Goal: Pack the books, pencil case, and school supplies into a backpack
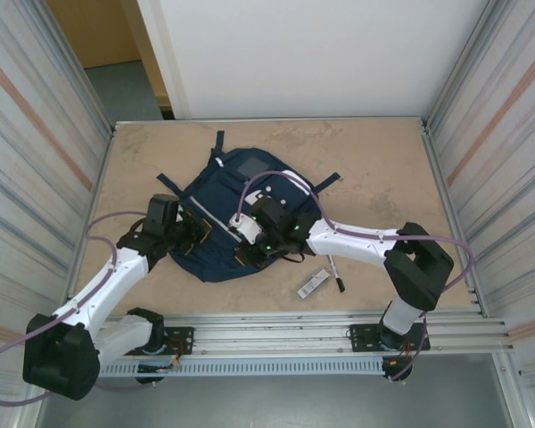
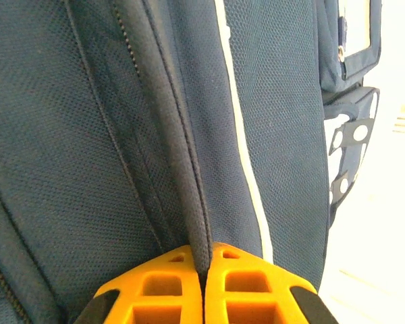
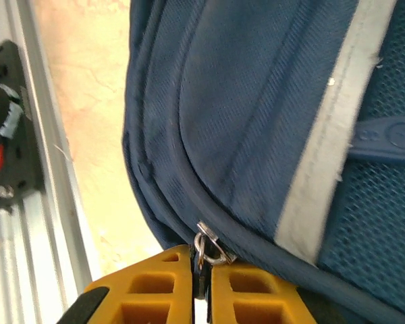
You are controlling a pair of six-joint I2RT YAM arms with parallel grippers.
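Note:
The navy backpack [image 1: 225, 192] lies flat mid-table. My left gripper [image 1: 201, 234] is at its left side, and in the left wrist view the orange fingers [image 2: 204, 273] are shut on a dark piped seam of the backpack [image 2: 67, 135]. My right gripper [image 1: 250, 252] is at the bag's near edge; its fingers [image 3: 202, 270] are shut on the metal zipper pull [image 3: 206, 246] of the backpack [image 3: 256, 101]. Of the school supplies, a white-and-black bar [image 1: 313, 283] and a slim black pen [image 1: 336, 275] lie on the table right of the bag. The books and pencil case are out of view.
An aluminium rail [image 1: 321, 325] runs along the near edge, and it appears close to the bag's corner in the right wrist view [image 3: 47, 202]. Ribbed metal walls [image 1: 495, 160] close both sides. Bare tan tabletop [image 1: 383, 169] lies to the right and behind the bag.

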